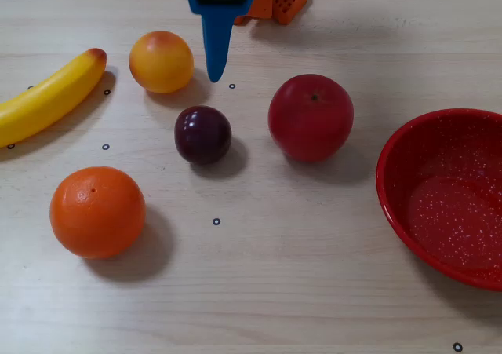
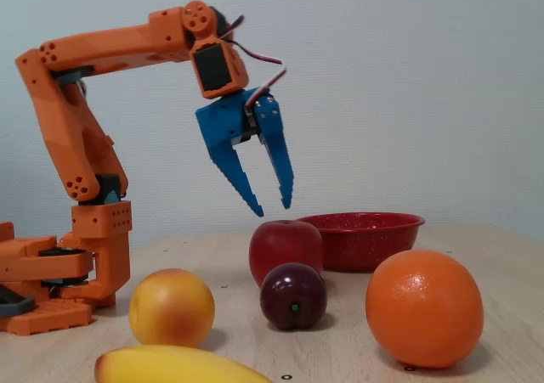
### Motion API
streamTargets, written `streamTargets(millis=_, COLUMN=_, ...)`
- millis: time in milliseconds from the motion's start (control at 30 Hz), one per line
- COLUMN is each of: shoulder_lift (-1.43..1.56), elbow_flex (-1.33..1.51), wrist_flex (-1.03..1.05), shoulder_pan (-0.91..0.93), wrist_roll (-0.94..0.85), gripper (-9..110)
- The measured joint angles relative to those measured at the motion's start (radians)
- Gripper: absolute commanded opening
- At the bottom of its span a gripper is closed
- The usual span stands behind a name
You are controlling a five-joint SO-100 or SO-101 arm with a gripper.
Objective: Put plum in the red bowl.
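Observation:
The plum (image 1: 202, 134) is a small dark purple-maroon fruit lying on the wooden table near the middle; it also shows in the fixed view (image 2: 293, 295). The red bowl (image 1: 400, 146) with white speckles stands at the right edge of the overhead view, and behind the fruit in the fixed view (image 2: 365, 239). My blue gripper (image 2: 272, 207) hangs open and empty in the air, well above the table and behind the plum. In the overhead view only one blue finger (image 1: 215, 48) shows, pointing down from the top edge.
A large red apple (image 1: 311, 117) lies between plum and bowl. A yellow-orange peach (image 1: 161, 61), a banana (image 1: 49, 95) and an orange (image 1: 97, 211) lie to the left of the plum. The orange arm base (image 2: 59, 281) stands at the back.

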Motion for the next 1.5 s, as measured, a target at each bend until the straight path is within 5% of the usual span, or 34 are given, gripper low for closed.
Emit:
streamTargets(millis=633, shoulder_lift=-0.307, elbow_flex=-0.178, wrist_flex=0.166, shoulder_pan=0.144, wrist_roll=-0.178, gripper=45)
streamTargets(millis=1500, shoulder_lift=-0.592, elbow_flex=-0.385, wrist_flex=0.311, shoulder_pan=0.149, wrist_roll=-0.449, gripper=52)
